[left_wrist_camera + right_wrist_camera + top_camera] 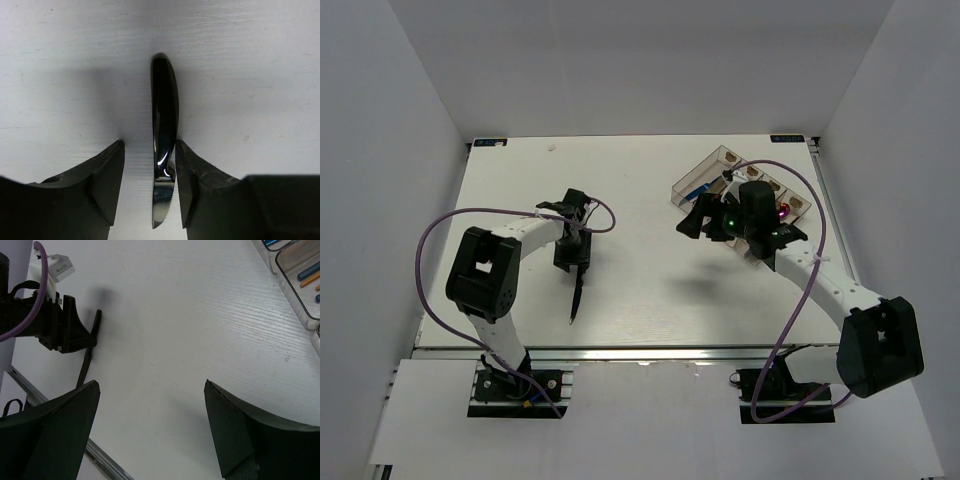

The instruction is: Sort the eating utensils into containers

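Tray [712, 166] at the bench's far right corner already held several utensils, blue and orange among them. Only loose piece seen: black knife [164, 125], flat, left of centre. Left gripper [150, 146] jaws stood narrow astride it, not yet clamped. Right gripper [150, 385] jaws wide, empty.

Bright even overhead light, soft shadows, glint on black knife [164, 125]

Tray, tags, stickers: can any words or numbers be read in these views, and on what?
No text is readable anywhere.
The labels at the ends of the tray: too small to read.
The white tag: blurred.
The corner stickers: too small to read.
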`<state>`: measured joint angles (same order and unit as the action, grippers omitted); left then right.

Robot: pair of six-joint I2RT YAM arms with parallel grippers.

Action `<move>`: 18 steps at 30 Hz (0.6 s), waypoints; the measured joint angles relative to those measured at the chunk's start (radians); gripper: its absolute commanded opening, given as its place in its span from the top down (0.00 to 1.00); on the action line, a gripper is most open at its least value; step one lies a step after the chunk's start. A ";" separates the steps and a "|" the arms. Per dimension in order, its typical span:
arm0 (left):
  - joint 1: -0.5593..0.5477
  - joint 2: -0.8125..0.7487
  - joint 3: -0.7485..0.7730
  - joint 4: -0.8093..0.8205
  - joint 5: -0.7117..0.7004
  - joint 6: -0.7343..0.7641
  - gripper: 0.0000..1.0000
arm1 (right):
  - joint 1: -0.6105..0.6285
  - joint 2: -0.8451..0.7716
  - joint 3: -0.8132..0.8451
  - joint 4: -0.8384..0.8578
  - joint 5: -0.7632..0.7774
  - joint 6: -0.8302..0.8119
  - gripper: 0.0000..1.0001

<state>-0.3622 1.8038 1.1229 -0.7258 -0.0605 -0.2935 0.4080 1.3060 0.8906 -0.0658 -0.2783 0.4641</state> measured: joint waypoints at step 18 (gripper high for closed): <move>0.000 0.000 0.000 0.041 -0.021 -0.058 0.59 | 0.000 -0.038 -0.020 0.047 -0.040 0.007 0.11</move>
<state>-0.3626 1.8042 1.1229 -0.6849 -0.0814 -0.3511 0.4080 1.2682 0.8707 -0.0185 -0.3187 0.4713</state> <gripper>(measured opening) 0.434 0.894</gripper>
